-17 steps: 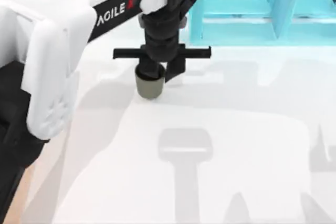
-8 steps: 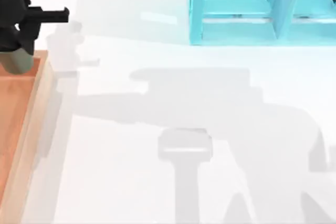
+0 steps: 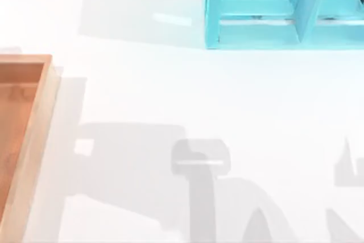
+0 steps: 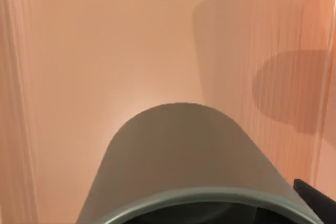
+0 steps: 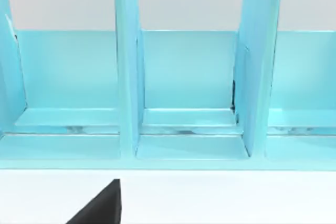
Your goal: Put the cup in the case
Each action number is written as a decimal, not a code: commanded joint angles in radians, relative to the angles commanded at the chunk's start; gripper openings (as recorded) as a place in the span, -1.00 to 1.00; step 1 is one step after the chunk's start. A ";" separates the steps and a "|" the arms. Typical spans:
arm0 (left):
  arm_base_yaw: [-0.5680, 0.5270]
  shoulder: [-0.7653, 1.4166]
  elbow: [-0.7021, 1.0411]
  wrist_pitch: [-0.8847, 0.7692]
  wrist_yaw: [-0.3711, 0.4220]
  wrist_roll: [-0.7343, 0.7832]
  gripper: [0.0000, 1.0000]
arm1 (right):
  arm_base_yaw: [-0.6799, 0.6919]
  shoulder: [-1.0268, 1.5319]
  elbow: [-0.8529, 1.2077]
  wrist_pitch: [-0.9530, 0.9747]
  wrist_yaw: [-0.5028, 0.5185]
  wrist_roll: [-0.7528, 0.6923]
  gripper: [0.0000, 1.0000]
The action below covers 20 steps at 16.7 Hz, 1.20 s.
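One cup sits right at the left gripper's camera, over the orange-brown floor of one wooden case; its lower part is cut off. A dark sliver of the left gripper lies just beside the cup's rim, and whether its jaws are wide, narrow or clamped on the cup cannot be told. One turquoise rack, with three full bays and a fourth cut off, stands ahead of the right gripper, seen as one black wedge. No writing is readable.
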 joint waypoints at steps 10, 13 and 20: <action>0.014 0.013 -0.119 0.146 0.002 0.007 -1.00 | 0.000 0.000 0.000 0.000 0.000 0.000 1.00; 0.020 0.028 -0.204 0.235 0.003 0.019 -1.00 | 0.000 0.000 0.000 0.000 0.000 0.000 1.00; 0.020 0.032 -0.220 0.250 0.001 0.021 -0.70 | 0.000 0.000 0.000 0.000 0.000 0.000 1.00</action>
